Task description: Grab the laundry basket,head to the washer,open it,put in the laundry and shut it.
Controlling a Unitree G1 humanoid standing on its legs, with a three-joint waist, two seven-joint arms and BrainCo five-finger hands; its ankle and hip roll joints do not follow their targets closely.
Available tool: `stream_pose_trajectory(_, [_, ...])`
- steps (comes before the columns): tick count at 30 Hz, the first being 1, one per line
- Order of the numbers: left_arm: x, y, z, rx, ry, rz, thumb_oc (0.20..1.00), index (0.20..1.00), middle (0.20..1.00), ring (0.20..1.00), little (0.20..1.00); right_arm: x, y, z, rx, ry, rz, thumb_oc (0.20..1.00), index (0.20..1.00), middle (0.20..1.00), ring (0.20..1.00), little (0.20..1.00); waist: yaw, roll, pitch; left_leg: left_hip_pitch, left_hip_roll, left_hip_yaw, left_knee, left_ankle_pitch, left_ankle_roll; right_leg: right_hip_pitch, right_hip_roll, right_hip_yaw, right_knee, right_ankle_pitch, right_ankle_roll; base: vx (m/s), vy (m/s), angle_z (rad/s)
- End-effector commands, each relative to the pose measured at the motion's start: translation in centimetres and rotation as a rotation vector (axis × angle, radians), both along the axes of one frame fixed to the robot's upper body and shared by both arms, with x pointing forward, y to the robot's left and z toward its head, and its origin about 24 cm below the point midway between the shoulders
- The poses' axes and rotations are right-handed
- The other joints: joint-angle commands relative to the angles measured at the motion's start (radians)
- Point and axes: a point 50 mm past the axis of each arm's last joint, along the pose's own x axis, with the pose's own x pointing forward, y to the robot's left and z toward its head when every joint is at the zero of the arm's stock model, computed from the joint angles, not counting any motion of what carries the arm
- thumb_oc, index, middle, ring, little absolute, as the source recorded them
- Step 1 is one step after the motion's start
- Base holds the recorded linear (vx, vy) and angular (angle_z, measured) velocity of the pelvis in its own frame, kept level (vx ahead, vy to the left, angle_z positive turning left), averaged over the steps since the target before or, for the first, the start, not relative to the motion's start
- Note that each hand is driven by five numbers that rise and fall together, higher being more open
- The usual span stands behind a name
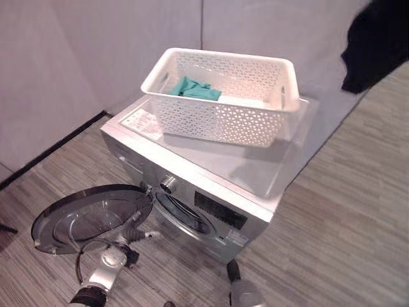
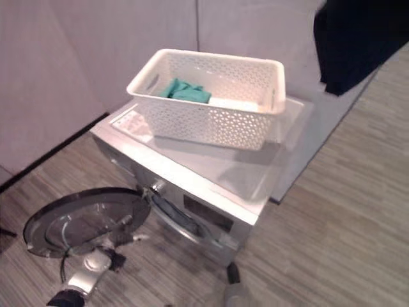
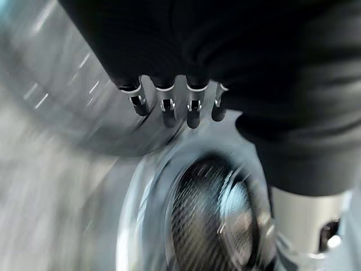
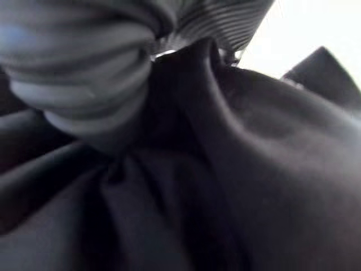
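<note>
Wood-grain flooring (image 1: 358,192) is running under a silver washer (image 1: 211,185) that is standing against pale walls, its round door (image 1: 89,217) swinging wide open toward the robot's left. On its flat top the white laundry basket (image 1: 223,96) is sitting, likely parked there to free both hands, with a green cloth (image 1: 192,88) and something white lying inside. The left hand (image 3: 169,104) is hanging near the door's edge, fingers straight and holding nothing. The right hand (image 4: 84,84) is gripping a dark garment (image 2: 358,38), raised high at the right, apparently lifted out for loading. A label (image 1: 144,123) is showing on the washer's top, its print too small to read.
</note>
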Motion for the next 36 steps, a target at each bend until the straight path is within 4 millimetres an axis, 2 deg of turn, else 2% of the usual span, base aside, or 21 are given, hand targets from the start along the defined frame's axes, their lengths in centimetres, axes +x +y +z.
stream_pose_trajectory(1, [2.5,1.6,4.3,0.130,-0.165,-0.023,1.000,1.000,1.000,1.000,1.000,-1.1,1.2,0.0,-0.027,-0.107,0.047,0.200,0.200,0.200,0.200,0.200,0.090,-0.035,-0.061,-0.107,0.013,-0.063,0.165,-0.135,0.040,0.025,0.103,-0.033,0.377,-0.320,-0.012,-0.11,0.035,-0.57])
stream_pose_trajectory(3, [3.3,1.7,5.6,0.147,-0.215,-0.021,1.000,1.000,1.000,1.000,1.000,-0.2,2.3,-1.2,-0.017,-0.085,0.134,0.200,0.200,0.200,0.200,0.200,0.157,-0.082,-0.080,-0.169,0.024,0.030,0.245,-0.134,0.022,0.119,0.086,-0.073,0.216,-0.363,-0.056,-0.23,-0.072,-0.95])
stream_pose_trajectory(4, [3.5,1.8,5.9,0.157,-0.232,-0.011,1.000,1.000,1.000,1.000,1.000,0.2,2.5,-1.5,0.002,-0.073,0.165,0.200,0.200,0.200,0.200,0.200,0.162,-0.087,-0.076,-0.193,0.047,0.043,0.304,-0.137,0.013,0.127,0.103,-0.040,0.188,-0.361,-0.067,-0.17,-0.181,-1.36])
stream_pose_trajectory(6, [4.1,1.5,6.7,0.147,-0.278,-0.008,1.000,1.000,1.000,1.000,1.000,-0.3,3.8,-1.0,-0.024,-0.116,0.235,0.200,0.200,0.200,0.200,0.200,0.199,-0.093,-0.035,-0.278,0.114,-0.024,0.501,-0.001,-0.073,0.134,0.133,0.003,0.173,-0.356,-0.104,-0.15,-0.103,-1.26])
stream_pose_trajectory(7, [4.3,1.3,6.6,0.135,-0.285,-0.001,1.000,1.000,1.000,1.000,1.000,0.2,5.0,-0.9,-0.048,-0.114,0.283,0.200,0.200,0.200,0.200,0.200,0.219,-0.090,-0.015,-0.311,0.111,-0.120,0.547,0.019,-0.098,0.128,0.145,0.026,0.169,-0.350,-0.115,-0.22,0.052,-0.66])
stream_pose_trajectory(8, [4.4,1.0,6.5,0.119,-0.292,0.006,1.000,1.000,1.000,1.000,1.000,0.6,5.9,-0.9,-0.067,-0.102,0.315,0.200,0.200,0.200,0.200,0.200,0.221,-0.087,-0.016,-0.317,0.108,-0.210,0.535,0.011,-0.099,0.121,0.145,0.044,0.164,-0.342,-0.108,-0.15,0.127,-0.56])
stream_pose_trajectory(9, [4.4,0.9,6.6,0.108,-0.302,0.012,1.000,1.000,1.000,1.000,1.000,1.0,6.1,-0.9,-0.068,-0.089,0.333,0.200,0.200,0.200,0.200,0.200,0.212,-0.084,-0.024,-0.316,0.136,-0.272,0.499,0.006,-0.099,0.120,0.135,0.051,0.154,-0.337,-0.094,-0.03,0.196,-0.69])
stream_pose_trajectory(11, [4.4,0.7,6.9,0.098,-0.330,-0.001,1.000,1.000,1.000,1.000,1.000,1.2,6.5,-1.0,-0.063,-0.093,0.367,0.200,0.200,0.200,0.200,0.200,0.199,-0.079,-0.051,-0.286,0.240,-0.355,0.323,0.073,-0.105,0.112,0.113,0.058,0.139,-0.320,-0.066,0.05,0.271,-0.31])
stream_pose_trajectory(13, [3.8,1.2,7.0,0.095,-0.345,0.018,1.000,1.000,1.000,1.000,1.000,2.0,7.5,-1.3,-0.067,-0.065,0.412,0.200,0.200,0.200,0.200,0.200,0.208,-0.058,-0.067,-0.209,0.269,-0.434,0.147,0.122,-0.115,0.096,0.119,0.100,0.138,-0.324,-0.053,0.07,0.288,0.03])
stream_pose_trajectory(14, [3.7,1.2,6.8,0.099,-0.341,0.022,1.000,1.000,1.000,1.000,1.000,2.4,7.5,-1.8,-0.054,-0.050,0.422,0.200,0.200,0.200,0.200,0.200,0.209,-0.044,-0.076,-0.188,0.260,-0.471,0.110,0.121,-0.133,0.088,0.116,0.113,0.137,-0.313,-0.047,0.14,0.289,-0.46])
stream_pose_trajectory(15, [3.8,0.9,6.5,0.095,-0.332,0.022,1.000,1.000,1.000,1.000,1.000,2.5,7.0,-2.3,-0.042,-0.032,0.400,0.200,0.200,0.200,0.200,0.200,0.186,-0.028,-0.095,-0.161,0.267,-0.443,0.075,0.084,-0.142,0.099,0.101,0.109,0.136,-0.318,-0.040,0.12,0.316,-0.73])
stream_pose_trajectory(16, [3.9,0.4,6.4,0.095,-0.331,0.005,1.000,1.000,1.000,1.000,1.000,2.3,6.5,-2.7,-0.030,-0.041,0.376,0.200,0.200,0.200,0.200,0.200,0.177,-0.016,-0.100,-0.158,0.269,-0.414,0.079,0.112,-0.158,0.108,0.085,0.100,0.137,-0.309,-0.033,0.14,0.322,-0.49])
stream_pose_trajectory(18, [4.1,-0.2,6.7,0.100,-0.343,-0.033,1.000,1.000,1.000,1.000,1.000,1.8,7.2,-2.7,-0.052,-0.057,0.391,0.200,0.200,0.200,0.200,0.200,0.191,-0.011,-0.093,-0.147,0.204,-0.442,0.097,0.038,-0.160,0.106,0.043,0.113,0.147,-0.293,-0.014,0.06,0.335,0.02])
stream_pose_trajectory(20, [4.2,-0.4,6.8,0.099,-0.347,-0.043,1.000,1.000,1.000,1.000,1.000,1.7,7.6,-2.2,-0.059,-0.077,0.392,0.200,0.200,0.200,0.200,0.200,0.192,-0.009,-0.091,-0.133,0.170,-0.439,0.093,0.004,-0.147,0.101,0.010,0.125,0.144,-0.270,0.004,0.00,0.289,-0.25])
stream_pose_trajectory(23, [3.8,0.2,7.0,0.109,-0.350,-0.037,1.000,1.000,1.000,1.000,1.000,2.5,10.1,0.1,-0.058,-0.132,0.421,0.200,0.200,0.200,0.200,0.200,0.209,0.007,-0.085,-0.071,0.099,-0.313,0.067,-0.056,-0.107,0.042,-0.104,0.157,0.083,-0.120,0.074,-0.10,0.385,-0.89])
stream_pose_trajectory(25, [4.1,0.6,7.5,0.113,-0.363,-0.021,1.000,1.000,1.000,1.000,1.000,3.0,11.2,0.9,-0.018,-0.163,0.476,0.200,0.200,0.200,0.200,0.200,0.234,0.032,-0.074,-0.055,0.085,-0.253,0.057,-0.070,-0.082,0.004,-0.131,0.074,0.101,-0.122,0.053,-0.16,0.241,-1.31])
stream_pose_trajectory(27, [4.2,1.0,8.5,0.124,-0.394,-0.031,1.000,1.000,1.000,1.000,1.000,2.9,12.8,1.8,-0.031,-0.189,0.533,0.200,0.200,0.200,0.200,0.200,0.254,0.049,-0.075,-0.059,0.074,-0.223,0.044,-0.062,-0.063,0.011,-0.128,-0.046,0.161,-0.169,0.024,-0.17,0.160,-0.85])
stream_pose_trajectory(28, [4.2,1.1,8.5,0.122,-0.396,-0.028,1.000,1.000,1.000,1.000,1.000,2.9,12.9,1.9,-0.033,-0.190,0.536,0.200,0.200,0.200,0.200,0.200,0.250,0.049,-0.074,-0.062,0.073,-0.223,0.043,-0.056,-0.063,0.008,-0.129,-0.048,0.163,-0.167,0.022,-0.13,0.126,-0.86])
stream_pose_trajectory(29, [4.0,1.3,10.2,0.097,-0.466,-0.040,1.000,1.000,1.000,1.000,1.000,2.7,14.5,2.9,-0.049,-0.213,0.580,0.200,0.200,0.200,0.200,0.200,0.256,0.045,-0.083,-0.058,0.057,-0.215,0.023,-0.044,-0.047,0.022,-0.092,-0.064,0.199,-0.205,0.013,-0.11,0.079,-0.57])
stream_pose_trajectory(32, [4.0,0.6,12.7,0.075,-0.568,-0.098,1.000,1.000,1.000,1.000,1.000,2.6,15.8,3.7,-0.063,-0.232,0.612,0.200,0.200,0.200,0.200,0.200,0.282,0.031,-0.115,-0.050,0.044,-0.206,-0.006,-0.033,-0.043,0.056,-0.043,-0.055,0.172,-0.244,0.010,-0.02,-0.003,-0.49])
stream_pose_trajectory(36, [5.0,-2.4,16.6,0.051,-0.718,-0.225,1.000,1.000,1.000,1.000,1.000,2.2,15.6,3.4,-0.077,-0.232,0.579,0.200,0.200,0.200,0.200,0.200,0.294,0.007,-0.132,-0.061,0.054,-0.226,-0.003,-0.021,-0.055,0.098,-0.016,-0.023,0.116,-0.249,0.006,0.00,-0.140,-0.11])
